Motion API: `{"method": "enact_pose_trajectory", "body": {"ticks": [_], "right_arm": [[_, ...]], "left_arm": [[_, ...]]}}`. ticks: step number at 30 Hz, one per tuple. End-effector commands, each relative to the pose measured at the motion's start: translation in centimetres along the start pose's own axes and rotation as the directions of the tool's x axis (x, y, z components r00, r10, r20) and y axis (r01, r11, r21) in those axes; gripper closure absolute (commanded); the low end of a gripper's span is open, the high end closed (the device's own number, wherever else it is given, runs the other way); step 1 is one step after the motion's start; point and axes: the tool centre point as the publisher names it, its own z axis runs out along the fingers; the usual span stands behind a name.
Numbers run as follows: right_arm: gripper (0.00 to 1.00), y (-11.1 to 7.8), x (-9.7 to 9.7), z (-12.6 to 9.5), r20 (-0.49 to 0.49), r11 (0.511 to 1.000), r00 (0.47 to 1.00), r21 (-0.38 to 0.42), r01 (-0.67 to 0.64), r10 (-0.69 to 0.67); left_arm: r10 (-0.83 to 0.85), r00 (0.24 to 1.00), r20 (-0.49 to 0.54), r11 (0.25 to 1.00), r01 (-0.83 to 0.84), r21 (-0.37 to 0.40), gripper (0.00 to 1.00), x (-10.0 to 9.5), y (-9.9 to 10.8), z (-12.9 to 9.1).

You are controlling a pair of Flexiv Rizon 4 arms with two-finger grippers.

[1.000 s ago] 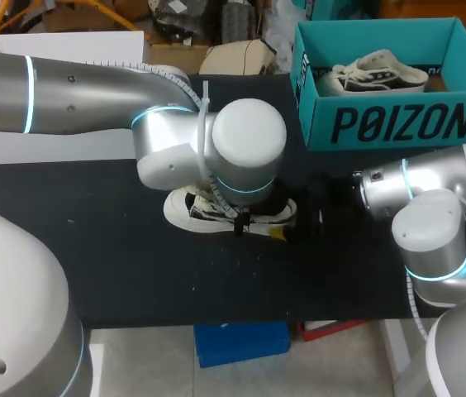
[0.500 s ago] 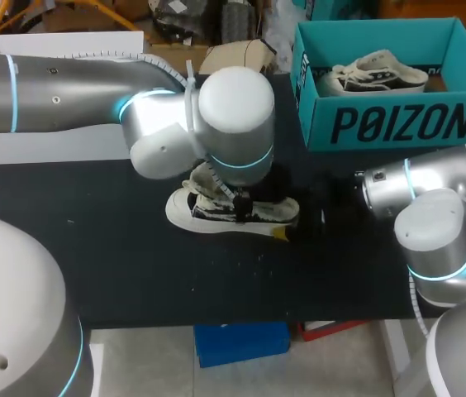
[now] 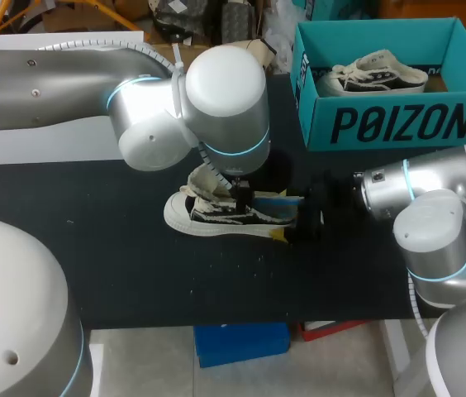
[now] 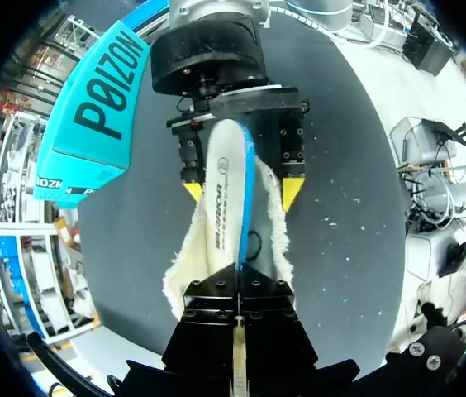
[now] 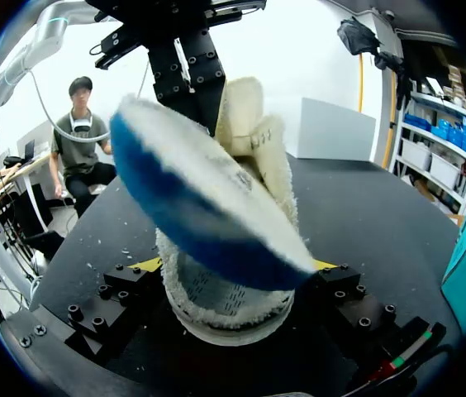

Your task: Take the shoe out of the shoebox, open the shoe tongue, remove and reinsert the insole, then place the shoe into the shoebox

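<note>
Left wrist view gave you the closest look. The left gripper [image 4: 237, 279] was pinched narrow on the near end of the insole [image 4: 223, 186]. There was one insole, white on top with a blue edge, and a line of small dark print ran along it. Beneath it lay the shoe [image 4: 182, 269], its fleecy lining spread out on either side. Just beyond, the right gripper [image 4: 242, 192] stood with its two yellow tips on either side of the shoe, pressed against it and gripping it. Farther on sat the one teal shoebox [image 4: 84, 132], with large dark lettering across its side.

Right wrist view showed you what the other two did not: the insole's blue underside, tilted above the shoe's opening, with its high end in the left gripper's black fingers.

Only the head view let you count the shoes. There were two: the shoe on the black table [image 3: 117, 265], held by the right gripper, and a second shoe [image 3: 373, 73] lying inside the shoebox at the table's far right corner.
</note>
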Motion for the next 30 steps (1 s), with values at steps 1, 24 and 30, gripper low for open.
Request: {"method": "enact_pose_trajectory", "body": {"ticks": [1,24,30], "right_arm": [[1.0,-0.1,0.1,0.3,0.003,1.0,1.0,0.003,-0.002,0.002],[1.0,-0.1,0.1,0.3,0.003,1.0,1.0,0.003,-0.002,0.002],[1.0,-0.1,0.1,0.3,0.003,1.0,1.0,0.003,-0.002,0.002]], "left_arm": [[0.001,1.0,0.015,1.0,-0.001,-0.009,1.0,0.2,0.0,-1.3],[0.094,0.995,0.042,0.959,-0.102,0.263,0.65,0.9,-1.8,2.8],[0.084,0.992,0.091,0.945,-0.109,0.309,0.67,0.4,-2.4,1.8]]}}
